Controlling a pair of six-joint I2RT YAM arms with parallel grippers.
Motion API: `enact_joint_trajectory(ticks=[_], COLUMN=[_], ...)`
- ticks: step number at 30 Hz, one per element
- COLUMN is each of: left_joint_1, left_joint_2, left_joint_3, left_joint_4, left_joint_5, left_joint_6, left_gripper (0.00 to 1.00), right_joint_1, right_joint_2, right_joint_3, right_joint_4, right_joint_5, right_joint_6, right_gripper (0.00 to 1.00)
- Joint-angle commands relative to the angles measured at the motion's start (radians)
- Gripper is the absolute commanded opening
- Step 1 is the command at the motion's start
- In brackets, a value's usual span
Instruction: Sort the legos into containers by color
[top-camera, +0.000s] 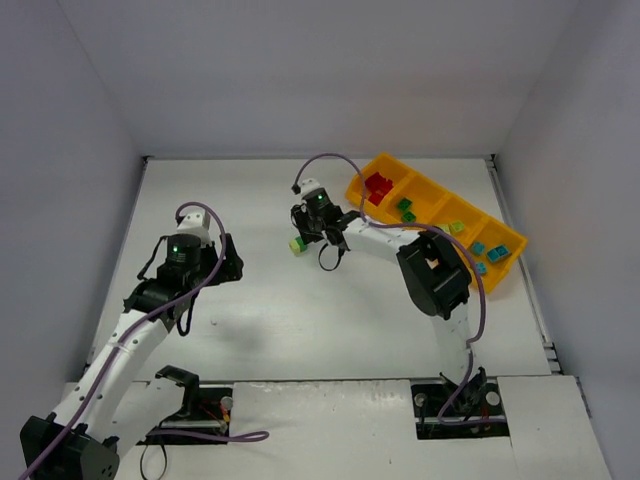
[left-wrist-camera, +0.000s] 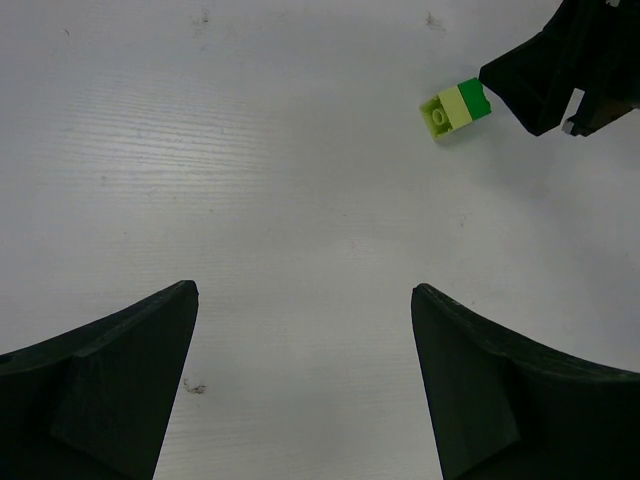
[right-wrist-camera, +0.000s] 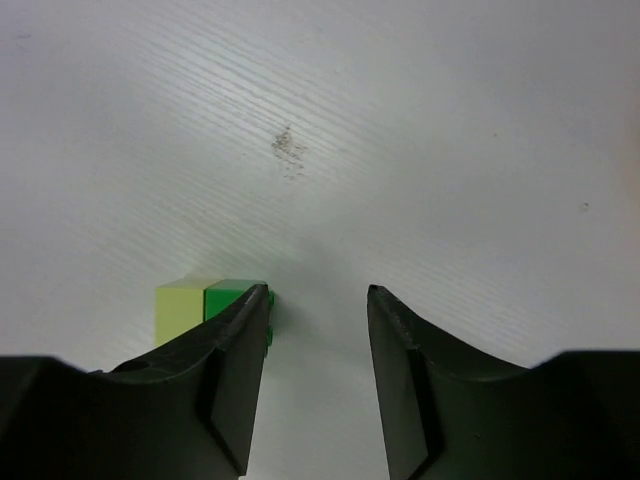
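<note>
White tabletop (right-wrist-camera: 420, 150) fills the gap between the fingers (right-wrist-camera: 400, 360) of the right gripper (right-wrist-camera: 318, 295), which stand a modest way apart with nothing between them. Just outside one finger, at its tip, lies a small two-part brick (right-wrist-camera: 200, 305), a bright green half joined to a pale yellow-green half; we cannot tell whether the finger touches it. From the left wrist we see the same brick (left-wrist-camera: 455, 108) flat on the table, its green end at the dark tip of the right gripper (left-wrist-camera: 545, 75). The left gripper (left-wrist-camera: 305, 290) hangs over bare table with its fingers spread wide, holding nothing, well apart from the brick. From above, the brick (top-camera: 297, 245) sits near the middle of the table, to the left of the orange-yellow tray (top-camera: 358, 188). That tray lies slantwise at the far right, with red legos (top-camera: 378, 186) in its first compartment, dark green legos (top-camera: 405, 210) in the next, a yellow-green lego (top-camera: 457, 228) in the third and teal-blue legos (top-camera: 495, 250) at the end.
</note>
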Motion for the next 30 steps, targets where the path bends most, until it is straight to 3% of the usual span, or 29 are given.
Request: enact_joint_trajectory(ticks=[1, 6, 16, 21, 30], left_joint_1=[-0.002, -0.002, -0.004, -0.004, -0.005], left_joint_2=[-0.001, -0.006, -0.013, -0.015, -0.01], left_joint_3=[0.033, 0.033, 0.033, 0.034, 0.033], left_joint_4=[0.047, 0.046, 0.044, 0.041, 0.043], left_joint_5=[0.0, 0.0, 0.0, 0.0, 0.023], left_joint_6=[0.011, 0.011, 0.01, 0.01, 0.008], left_gripper=[0.81, 0.81, 0.81, 0.81, 0.81], right_joint_1=[0.046, 0.103, 0.126, 0.126, 0.128], right_joint_2=[-0.095, -0.076, -0.021, 0.036, 0.109], right_joint_3=[0.051, 0.105, 0.18, 0.226, 0.283], right_joint_4=[0.028, 0.036, 0.036, 0.031, 0.004], right_joint_5=[0.153, 0.164, 0.023, 0.0, 0.009], right_joint_6=[0.069, 0.045, 0.005, 0.043, 0.054], right_gripper=[0.4, 0.22, 0.21, 0.1, 0.08])
